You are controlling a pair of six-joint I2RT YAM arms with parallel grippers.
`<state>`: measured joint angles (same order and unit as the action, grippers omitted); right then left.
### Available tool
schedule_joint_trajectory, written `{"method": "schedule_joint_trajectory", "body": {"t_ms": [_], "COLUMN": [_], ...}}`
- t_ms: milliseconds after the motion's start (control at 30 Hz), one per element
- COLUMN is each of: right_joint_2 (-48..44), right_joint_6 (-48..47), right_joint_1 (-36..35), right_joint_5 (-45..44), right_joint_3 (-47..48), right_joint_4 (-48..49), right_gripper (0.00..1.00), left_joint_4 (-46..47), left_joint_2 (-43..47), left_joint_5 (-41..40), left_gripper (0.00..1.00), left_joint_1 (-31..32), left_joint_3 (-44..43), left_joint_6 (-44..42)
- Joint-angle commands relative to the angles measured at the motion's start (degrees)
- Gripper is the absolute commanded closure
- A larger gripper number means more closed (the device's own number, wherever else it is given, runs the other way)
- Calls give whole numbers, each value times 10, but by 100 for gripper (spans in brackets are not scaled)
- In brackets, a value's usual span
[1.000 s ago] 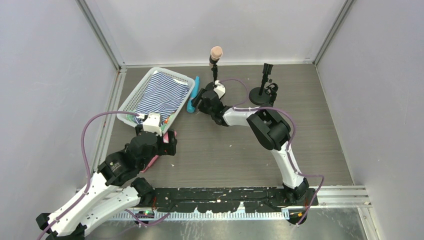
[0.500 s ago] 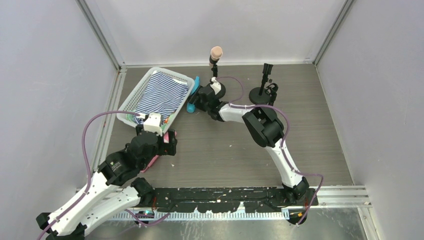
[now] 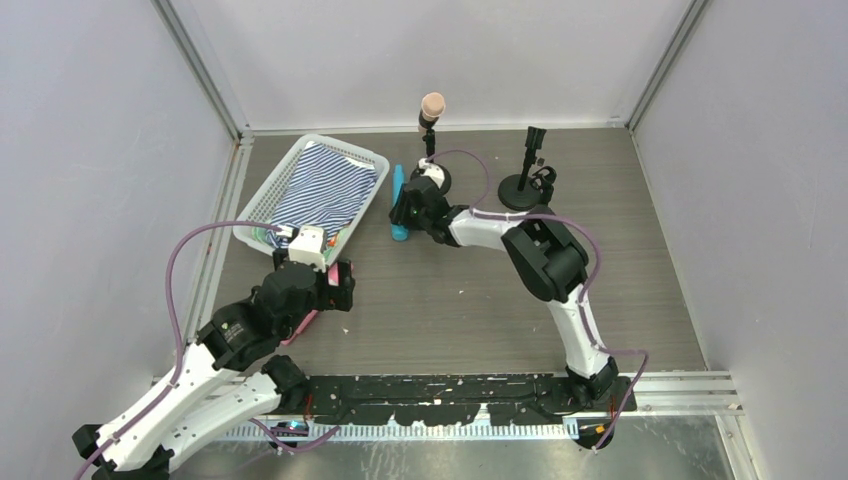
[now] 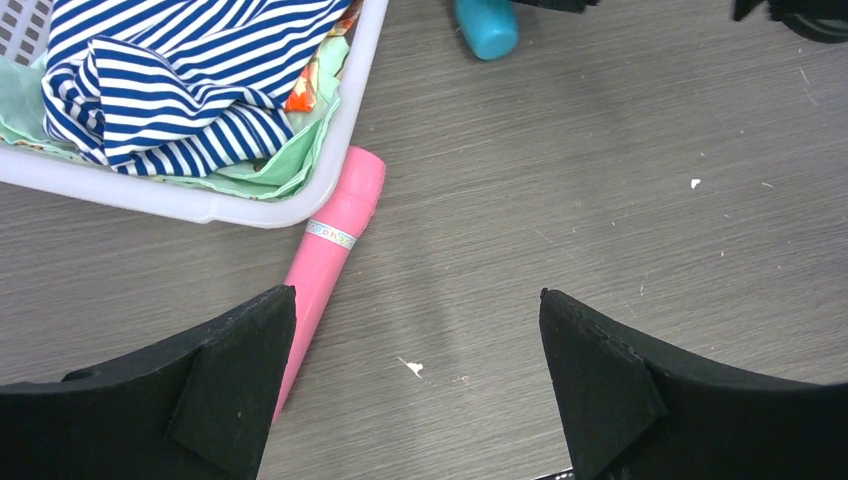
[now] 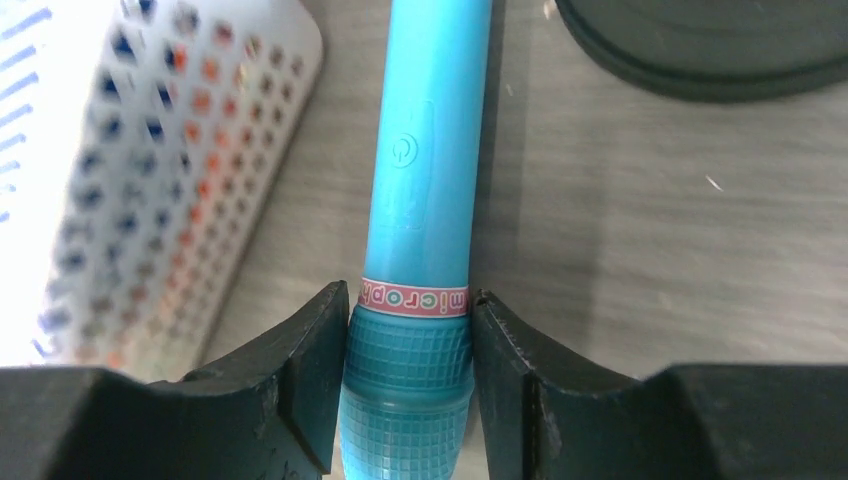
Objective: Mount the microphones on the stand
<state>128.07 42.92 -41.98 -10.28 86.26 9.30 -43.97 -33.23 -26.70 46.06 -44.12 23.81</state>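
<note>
**Spotter:** Your right gripper (image 5: 408,335) is closed on the blue microphone (image 5: 425,180), with one finger pressed to each side of its gridded teal collar. I cannot tell whether it is off the table (image 5: 620,230).

**Checker:** Mind the axis. The handle runs straight ahead from your fingers, and the head end is toward the wrist. The basket (image 5: 150,150) is just to the left of it, and a dark stand base (image 5: 700,50) sits ahead and to the right.

**Spotter:** That base carries the peach microphone (image 3: 432,103), upright in its clip. I judge the empty stand (image 3: 530,160) is the one you want. It is well off to the gripper's right, so the handle, lying flat, has to swing that way and tip up toward vertical.

**Checker:** As for writing, the pink band (image 5: 413,297) at your fingertips has looping letters I can't make out, with the rest curving out of sight. Farther along the handle there is a moulded power symbol (image 5: 400,150).

**Spotter:** Your left gripper (image 4: 415,330) is spread wide and holds nothing. The pink microphone (image 4: 330,250) lies just by its left finger (image 4: 230,390), slanting ahead and rightward and ending right beside the basket's corner. Its band has print too small to read.

**Checker:** So your right arm has the blue one in hand, and your left is the nearer arm for the pink.
</note>
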Motion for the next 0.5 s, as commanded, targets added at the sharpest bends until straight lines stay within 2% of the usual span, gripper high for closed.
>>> {"method": "schedule_joint_trajectory", "body": {"t_ms": [0, 167, 333, 467], "right_joint_2": [-85, -172, -239, -283], "right_joint_6": [-124, -198, -242, -252], "right_joint_1": [-6, -14, -35, -49], "right_joint_5": [38, 75, 49, 30], "right_joint_3": [-61, -119, -165, -191], "right_joint_4": [-116, -253, -367, -435], "right_gripper": [60, 59, 56, 45], "left_joint_4": [20, 20, 19, 17], "left_joint_2": [-5, -6, -7, -4], "left_joint_5": [8, 10, 11, 9], "left_gripper": [7, 7, 7, 7], "left_joint_1": [-2, -2, -1, -2], "left_joint_3": [-5, -5, -5, -5], "left_joint_6": [-5, -5, -5, -4]}}
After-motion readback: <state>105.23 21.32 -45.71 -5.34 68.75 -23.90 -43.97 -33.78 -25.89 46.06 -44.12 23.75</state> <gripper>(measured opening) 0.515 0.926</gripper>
